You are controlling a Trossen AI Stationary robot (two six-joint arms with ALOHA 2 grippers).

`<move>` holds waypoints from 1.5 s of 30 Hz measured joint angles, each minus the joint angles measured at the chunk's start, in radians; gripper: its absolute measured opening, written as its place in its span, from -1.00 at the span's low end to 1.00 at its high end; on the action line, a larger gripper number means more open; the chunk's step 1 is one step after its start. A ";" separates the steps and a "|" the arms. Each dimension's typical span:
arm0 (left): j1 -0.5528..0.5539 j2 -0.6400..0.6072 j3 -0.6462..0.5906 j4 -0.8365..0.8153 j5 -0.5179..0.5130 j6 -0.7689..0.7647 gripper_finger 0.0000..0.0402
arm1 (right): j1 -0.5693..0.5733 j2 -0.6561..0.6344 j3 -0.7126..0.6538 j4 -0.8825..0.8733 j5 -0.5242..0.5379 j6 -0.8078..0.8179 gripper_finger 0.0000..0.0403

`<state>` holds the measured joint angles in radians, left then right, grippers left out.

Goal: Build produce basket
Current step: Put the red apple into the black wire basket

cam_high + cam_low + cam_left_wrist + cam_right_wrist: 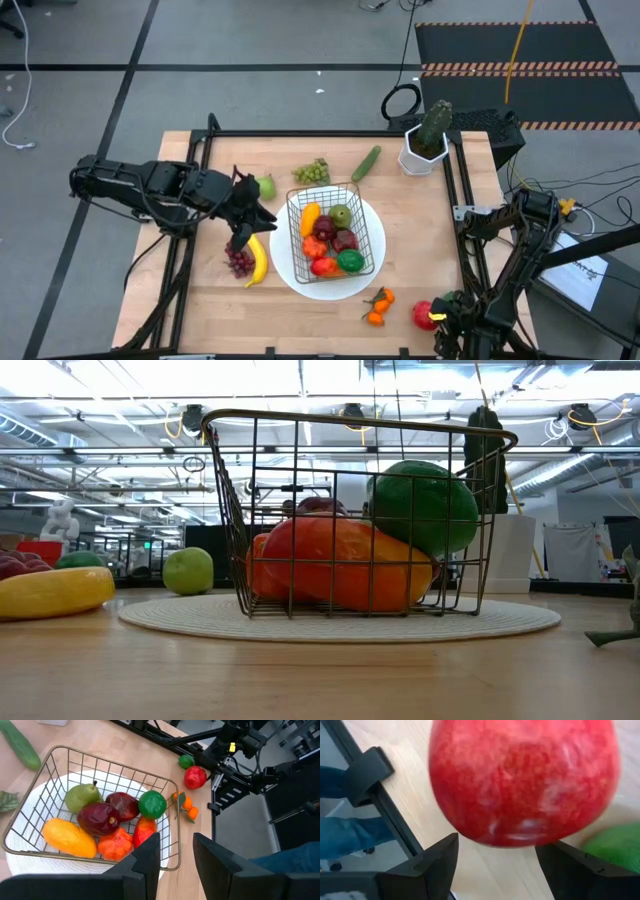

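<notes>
Red apple (522,780) fills my right wrist view, beyond the right gripper's (495,865) spread fingers, not yet clamped. Left gripper (176,865) hovers empty, slightly parted, beside the basket (372,215) on the plate (290,265). Risk: off-centre closing rolls the apple away.

red apple (525,780), white plate (375,270), dark basket (360,190)

Basket (336,232) sits on plate (290,268), banana (258,262) to its left
</notes>
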<state>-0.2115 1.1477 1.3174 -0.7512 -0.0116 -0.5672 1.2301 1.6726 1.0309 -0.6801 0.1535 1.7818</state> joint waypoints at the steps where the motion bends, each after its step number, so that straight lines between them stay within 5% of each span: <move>1: 0.003 0.000 0.000 0.000 0.000 0.003 -0.43 | 0.000 0.000 0.000 -0.002 0.000 -0.011 0.25; 21: 0.024 0.000 0.000 0.000 0.000 -0.011 -0.43 | -0.026 0.000 0.000 -0.080 0.031 -0.102 0.19; 41: 0.024 0.000 0.000 0.000 -0.026 -0.014 -0.43 | -0.111 0.000 0.000 -0.008 0.036 -0.204 -0.91; 45: 0.024 0.000 0.000 0.000 -0.026 -0.002 -0.43 | -0.126 -0.012 0.000 0.020 0.033 -0.194 -0.95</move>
<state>-0.1879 1.1477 1.3174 -0.7513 -0.0380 -0.5691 1.1039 1.6606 1.0313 -0.6605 0.1861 1.5873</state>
